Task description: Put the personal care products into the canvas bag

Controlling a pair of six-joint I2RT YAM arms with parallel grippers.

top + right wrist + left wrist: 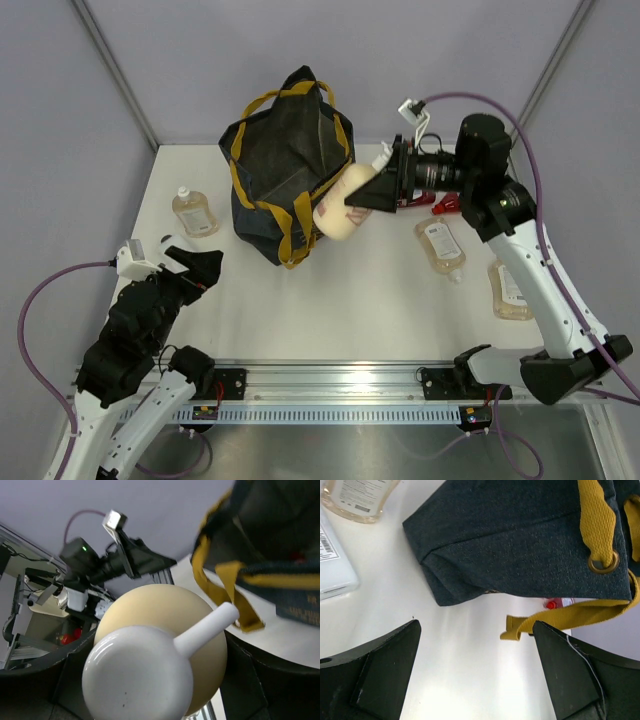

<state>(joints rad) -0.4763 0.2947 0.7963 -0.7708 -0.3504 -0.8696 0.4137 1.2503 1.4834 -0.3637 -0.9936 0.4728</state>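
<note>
A glossy white table (350,310) boxed in by pale lilac-grey walls, an aluminium rail (340,378) along its near edge; at left, the left gripper (195,262) hovers high over the surface, fingers spread wide and empty, near an amber-clear pouch (193,211) lying flat; centre, the canvas bag (285,160), slumped dark denim-like cloth with woven mustard straps (596,517); just beside its right flank, the right gripper (372,192) clamps a smooth, rounded beige pump bottle (340,212) with a glossy white cap (137,675); further right, a red-capped pouch (447,205) half hidden by the arm; then a pale pouch (440,245) and a second pale pouch (510,290), both flat on the table.
</note>
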